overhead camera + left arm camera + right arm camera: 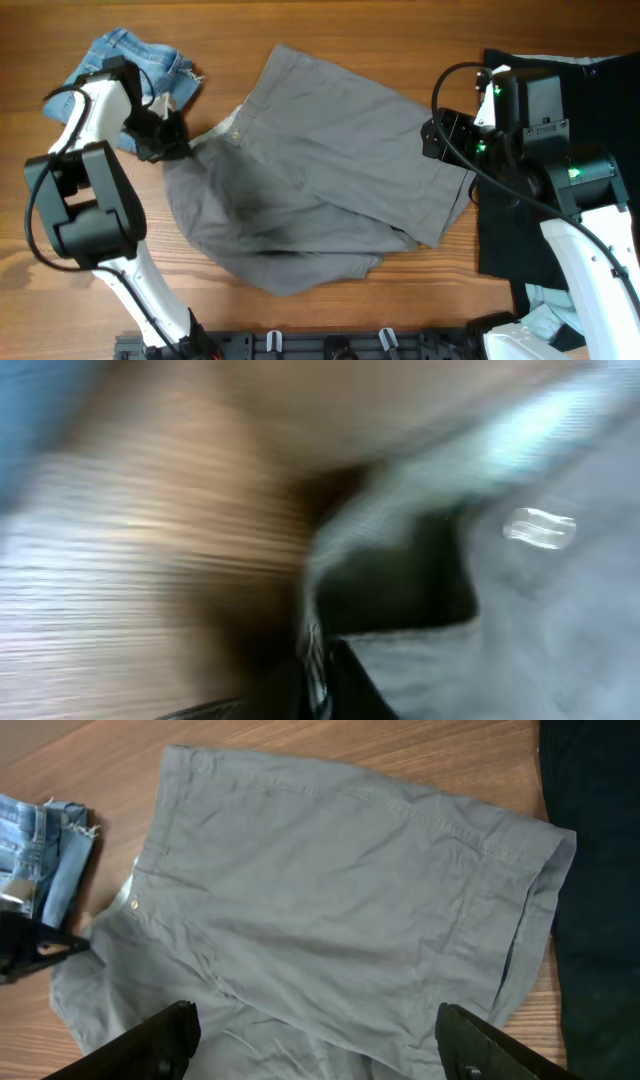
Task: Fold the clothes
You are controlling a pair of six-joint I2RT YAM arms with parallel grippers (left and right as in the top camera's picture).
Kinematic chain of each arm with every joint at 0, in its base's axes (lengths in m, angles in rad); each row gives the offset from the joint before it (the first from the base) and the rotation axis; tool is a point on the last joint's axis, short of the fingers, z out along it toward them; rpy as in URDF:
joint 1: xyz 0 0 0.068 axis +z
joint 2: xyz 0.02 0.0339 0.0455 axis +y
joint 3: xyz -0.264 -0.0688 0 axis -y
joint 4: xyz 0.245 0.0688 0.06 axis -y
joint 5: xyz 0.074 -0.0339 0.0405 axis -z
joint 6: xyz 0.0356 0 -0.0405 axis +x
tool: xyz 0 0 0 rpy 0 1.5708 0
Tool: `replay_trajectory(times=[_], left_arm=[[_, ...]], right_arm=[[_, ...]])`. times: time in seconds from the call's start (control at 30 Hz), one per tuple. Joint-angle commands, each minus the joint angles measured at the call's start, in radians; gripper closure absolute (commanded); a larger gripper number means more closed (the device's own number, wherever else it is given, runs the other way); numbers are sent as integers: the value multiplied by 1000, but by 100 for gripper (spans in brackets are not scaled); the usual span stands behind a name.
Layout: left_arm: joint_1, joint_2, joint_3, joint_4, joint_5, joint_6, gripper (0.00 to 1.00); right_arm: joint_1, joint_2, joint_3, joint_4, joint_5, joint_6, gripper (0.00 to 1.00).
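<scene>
The grey shorts [320, 170] lie spread and partly doubled over in the middle of the wooden table. The waist button [237, 133] is on their left side. My left gripper [178, 140] is at the left waist edge, shut on the grey cloth. Its wrist view is blurred but shows the dark jaws [320, 680] closed on a thin fold of the shorts [540, 620]. My right gripper [450, 140] is open and empty above the shorts' right edge. Its wrist view shows both fingers spread wide [320, 1050] over the shorts [330, 890] and the button [135, 904].
Small blue denim shorts [130, 60] lie at the back left, just behind my left gripper, and also show in the right wrist view [40, 850]. A large black garment [520, 220] lies at the right under my right arm and shows in the right wrist view [600, 870].
</scene>
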Motion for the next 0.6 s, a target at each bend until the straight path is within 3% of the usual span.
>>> replay_trajectory(times=[0.0,0.03,0.07,0.1,0.17,0.43,0.5,0.57], left_arm=[[-66,-141,2,61,269,115,61],[-81,-161,2,92,319,120,28],[-97,-174,2,125,356,120,10],[-113,-182,2,174,380,120,2],[-150,-184,2,273,372,121,4],[-310,-90,1,579,54,63,17],[-340,-55,1,643,23,63,11],[-364,-12,1,702,1,63,11]], right_arm=[[-3,8,10,0,3,-11,19],[-3,8,10,0,3,-11,19],[-3,8,10,1,3,-11,19],[-3,8,10,3,3,-11,19],[-3,8,10,7,3,-10,18],[-3,8,10,14,21,-11,17],[-3,8,10,15,26,-11,17],[-3,8,10,14,30,-11,17]])
